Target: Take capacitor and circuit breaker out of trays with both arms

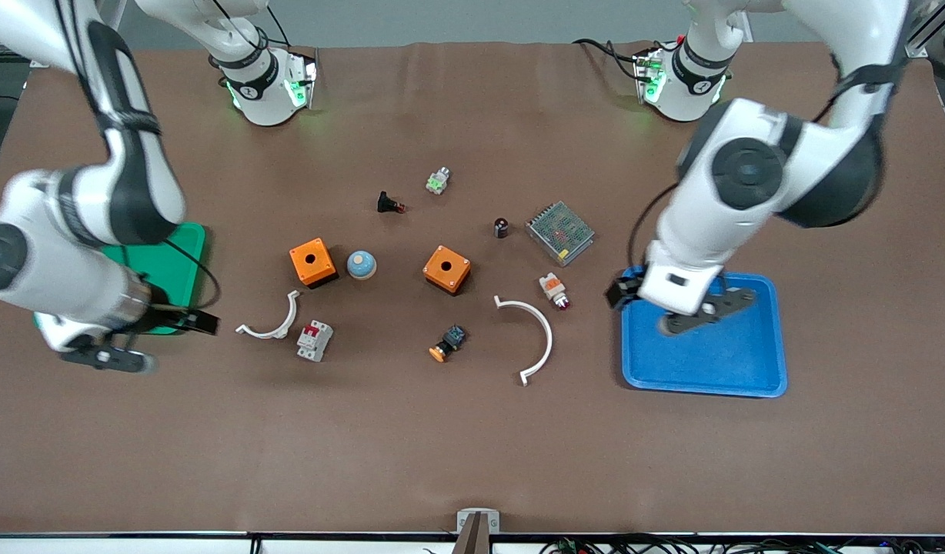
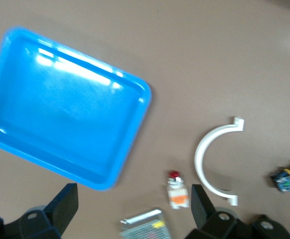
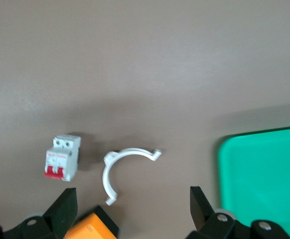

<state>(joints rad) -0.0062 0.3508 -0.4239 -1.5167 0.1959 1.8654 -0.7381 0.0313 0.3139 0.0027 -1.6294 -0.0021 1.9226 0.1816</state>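
Observation:
The capacitor (image 1: 501,227), a tiny black cylinder, stands mid-table beside a mesh-topped metal box (image 1: 560,232); it is out of both wrist views. The breaker (image 1: 315,340), light grey with red levers, lies nearer the front camera than an orange box (image 1: 312,261) and also shows in the right wrist view (image 3: 62,158). My left gripper (image 1: 620,292) (image 2: 133,209) is open and empty over the blue tray's (image 1: 703,362) edge toward the table's middle. My right gripper (image 1: 199,323) (image 3: 133,209) is open and empty over the table beside the green tray (image 1: 168,258).
A second orange box (image 1: 447,269), a blue-white dome (image 1: 361,265), two white curved clips (image 1: 272,327) (image 1: 532,338), an orange-and-white part with red tip (image 1: 554,290), a black part with red tip (image 1: 390,204), a green-white part (image 1: 438,181) and an orange-blue button (image 1: 448,342) lie mid-table.

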